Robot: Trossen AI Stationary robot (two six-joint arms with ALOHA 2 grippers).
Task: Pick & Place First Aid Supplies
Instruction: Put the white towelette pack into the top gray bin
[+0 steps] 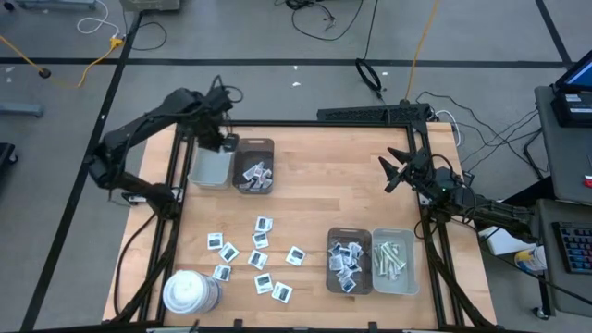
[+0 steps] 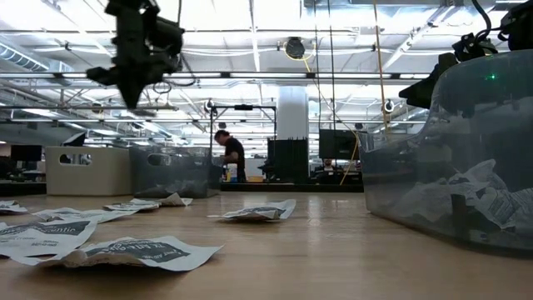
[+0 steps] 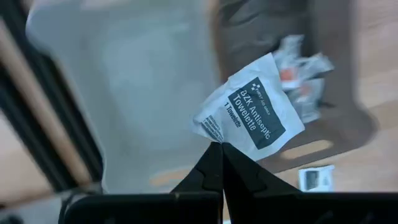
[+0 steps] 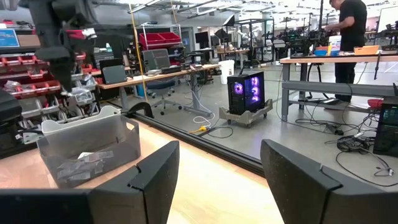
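Left gripper (image 3: 219, 149) pinched shut on corner of antiseptic towelette packet (image 3: 252, 113), raised over pale grey tray (image 1: 211, 166) near table's far left corner, beside brown tray (image 1: 254, 168) holding packets. Right gripper (image 1: 392, 172) jaws wide apart, holding nothing, raised near far right edge of table (image 1: 314, 180). Loose towelette packets (image 1: 259, 252) scattered mid-table toward near edge. Brown tray (image 1: 349, 261) with packets, grey tray (image 1: 395, 261) with wrapped strips near near right corner. White cylinder (image 1: 191, 292) at near left corner.

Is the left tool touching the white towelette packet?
Touching. The left wrist view shows the left tool shut, pinching a corner of the packet.
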